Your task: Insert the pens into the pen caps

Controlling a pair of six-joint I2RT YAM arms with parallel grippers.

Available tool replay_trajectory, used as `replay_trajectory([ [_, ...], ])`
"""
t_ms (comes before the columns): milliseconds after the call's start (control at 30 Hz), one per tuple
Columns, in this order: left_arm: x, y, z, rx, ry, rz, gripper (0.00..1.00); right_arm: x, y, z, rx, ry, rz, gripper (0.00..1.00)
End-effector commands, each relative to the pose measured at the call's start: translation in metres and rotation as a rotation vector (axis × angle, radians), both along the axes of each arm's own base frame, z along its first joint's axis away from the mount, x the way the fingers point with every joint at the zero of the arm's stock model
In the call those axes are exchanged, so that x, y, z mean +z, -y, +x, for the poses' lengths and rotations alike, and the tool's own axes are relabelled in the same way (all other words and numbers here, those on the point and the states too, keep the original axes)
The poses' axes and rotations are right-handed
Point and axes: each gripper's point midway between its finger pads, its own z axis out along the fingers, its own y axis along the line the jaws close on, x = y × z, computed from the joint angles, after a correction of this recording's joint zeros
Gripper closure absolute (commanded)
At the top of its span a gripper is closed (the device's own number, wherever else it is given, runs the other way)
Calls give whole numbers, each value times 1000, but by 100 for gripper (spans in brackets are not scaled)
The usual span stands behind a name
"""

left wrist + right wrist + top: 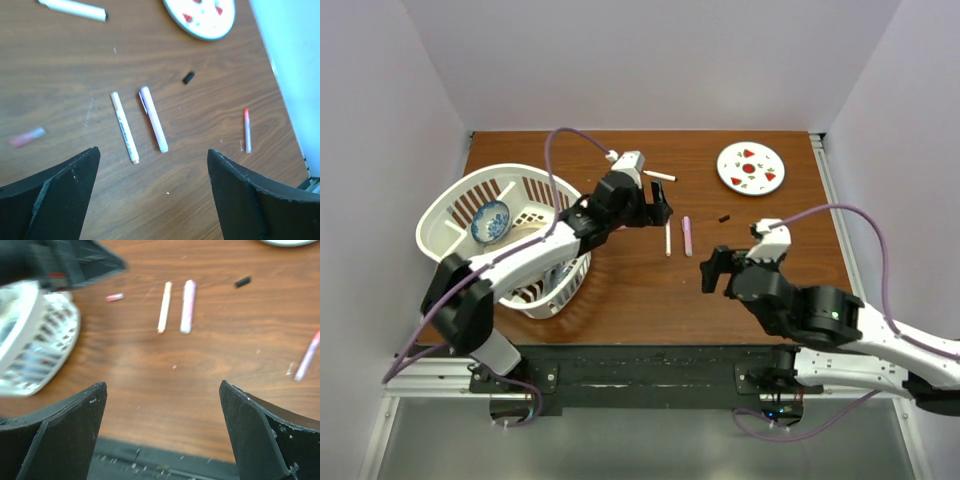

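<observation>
Top external view: the brown bench point(620, 290) carries everything. A white slatted basket point(440, 215) sits well to the left of the left pincer point(658, 205), beside that arm, with a blue patterned bowl point(490, 221) inside. The right pincer point(715, 270) hovers nearer the arm bases, well apart from the left one. A round white plate point(751, 167) with red spots lies far beyond the right pincer.

Both pincers are released: each wrist view shows its black fingers spread wide, gripping nothing.

Four pens show. A white pen point(124, 127) and a lilac pen point(153, 119) lie side by side, parallel and not touching, just ahead of the left pincer, in the gap its fingers frame. In the right wrist view, they lie ahead of the right pincer and farther out. A second white pen with a dark end point(660, 176) lies well beyond the left pincer. A thin pen with a red tip point(247, 131) lies alone ahead of the finger at the right of the left wrist view, apart from the pair.

Two caps lie loose on the wood. A black cap point(188, 77) rests beyond the lilac pen, between it and the plate. A pink cap point(27, 137), blurred, lies ahead of the other left finger, apart from every pen.
</observation>
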Motion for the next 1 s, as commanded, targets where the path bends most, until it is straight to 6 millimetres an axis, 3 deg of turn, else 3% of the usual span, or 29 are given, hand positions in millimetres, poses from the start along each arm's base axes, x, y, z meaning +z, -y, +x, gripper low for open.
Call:
replay_trajectory([
  [0,30,-54,-10,85,115,103,4,7,-13,45,-52,-14,-7,4],
  [33,26,-64,-15,99,115,132,2,2,0,65,-108,-42,23,5],
  [67,39,-74,-20,120,141,126,1,-2,-6,80,-109,-53,52,7],
  [100,37,-85,-26,135,135,155,0,-10,-12,86,-87,-88,75,7],
  [133,36,-91,-31,136,134,164,0,-12,-1,101,-139,-95,87,7],
  [167,45,-99,-40,140,147,156,0,-23,-5,115,-156,-121,87,7],
  [233,44,-109,-49,141,153,174,0,-28,-8,133,-146,-148,108,7],
  [333,65,-125,-65,124,226,165,0,-37,-23,172,-86,-144,90,8],
  [433,80,-137,-76,104,298,176,0,-55,-44,215,41,-143,-55,7],
  [467,84,-139,-78,99,319,177,0,-43,-54,234,67,-106,-72,7],
  [500,83,-144,-80,92,337,205,0,-69,-64,250,108,-144,-117,7],
  [533,90,-150,-83,103,365,202,0,-79,-65,261,140,-147,-186,7],
  [567,92,-156,-84,118,384,210,0,-64,-71,279,147,-108,-196,7],
  [600,86,-160,-85,121,392,233,0,-89,-71,294,159,-146,-232,6],
  [633,91,-165,-88,135,411,224,0,-93,-72,304,186,-140,-259,5],
  [667,91,-167,-89,139,422,217,0,-80,-78,319,201,-104,-246,5],
  [700,82,-166,-91,123,420,221,0,-85,-72,332,193,-106,-248,5],
  [733,83,-164,-94,103,431,214,0,-104,-73,342,208,-126,-263,6],
  [800,81,-163,-98,86,413,214,0,-101,-83,359,270,-104,-234,6],
  [833,79,-164,-98,91,403,220,0,-120,-83,365,299,-130,-245,7],
  [867,78,-165,-99,90,397,220,0,-113,-85,374,308,-103,-244,7],
  [900,77,-164,-99,88,396,221,0,-115,-84,380,302,-100,-259,7],
  [933,76,-165,-99,88,397,223,0,-130,-83,386,305,-111,-275,6],
  [967,76,-165,-98,93,402,224,0,-125,-85,394,321,-83,-298,5],
])
